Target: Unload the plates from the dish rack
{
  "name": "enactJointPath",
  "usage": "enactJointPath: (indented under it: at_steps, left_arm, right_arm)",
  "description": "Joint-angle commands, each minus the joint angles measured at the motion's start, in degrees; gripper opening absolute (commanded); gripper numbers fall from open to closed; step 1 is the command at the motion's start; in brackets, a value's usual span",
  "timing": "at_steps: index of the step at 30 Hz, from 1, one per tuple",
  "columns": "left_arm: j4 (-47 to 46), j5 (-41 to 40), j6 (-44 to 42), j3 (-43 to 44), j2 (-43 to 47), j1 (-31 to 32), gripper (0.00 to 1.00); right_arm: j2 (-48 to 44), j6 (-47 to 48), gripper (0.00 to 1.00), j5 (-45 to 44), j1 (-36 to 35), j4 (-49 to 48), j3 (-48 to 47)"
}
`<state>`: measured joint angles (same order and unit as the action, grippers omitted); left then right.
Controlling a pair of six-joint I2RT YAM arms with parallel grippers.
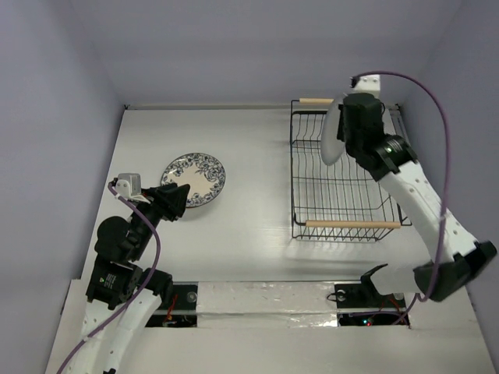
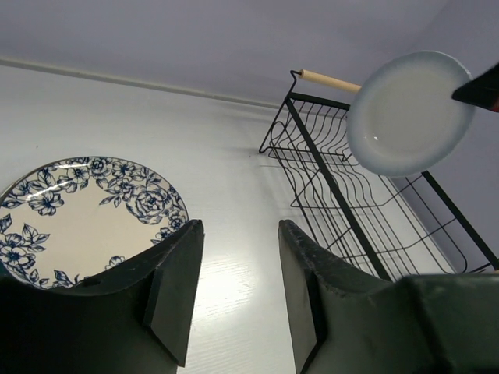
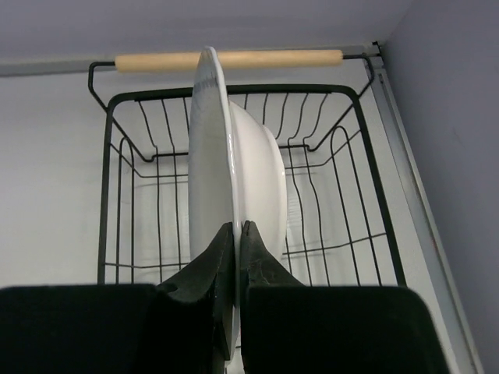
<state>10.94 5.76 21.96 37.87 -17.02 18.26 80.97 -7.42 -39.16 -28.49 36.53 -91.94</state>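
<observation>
Two plates, white plate (image 1: pixel 331 134) rim-clamped in right hand (image 3: pixel 236 231) above dish rack (image 1: pixel 343 199) upper right, floral plate (image 1: pixel 193 178) flat centre-left, left hand (image 2: pixel 236 234) part-open, empty.

My left arm (image 1: pixel 117 249) & right arm (image 1: pixel 421 195): white links, black joints. Purple cable (image 1: pixel 447 171) runs along each. Left gripper (image 2: pixel 239 234) & right gripper (image 3: pixel 236 230) all black, thick wedge fingers (image 2: pixel 175 296); white cam block (image 1: pixel 129 183) on left wrist.

White surface (image 1: pixel 249 241), pale walls on 3 sides. Blue-floral plate (image 1: pixel 193 179) lies flat, face up, left of ctr. Black wire dish rack (image 1: pixel 295 179) w/ 2 wooden rod handles (image 1: pixel 343 224) stands at right, well apart from plate.
</observation>
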Motion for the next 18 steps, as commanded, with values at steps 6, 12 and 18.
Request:
enactJointPath:
  at_steps: [6, 12, 18]
  left_arm:
    - [-2.9, 0.0, -0.1, -0.4, 0.2, -0.2, 0.57]
    - [-2.9, -0.2, 0.1, -0.4, 0.1, -0.2, 0.79]
    - [-2.7, -0.6, 0.0, -0.3, 0.2, -0.7, 0.77]
  right_arm:
    - [-17.3, -8.8, 0.00, 11.7, 2.6, -18.8, 6.2]
    - [-18.6, -14.6, 0.00, 25.1, 2.6, -25.5, 6.9]
    - [-12.9, -23.2, 0.00, 42.1, 0.3, -39.9, 12.3]
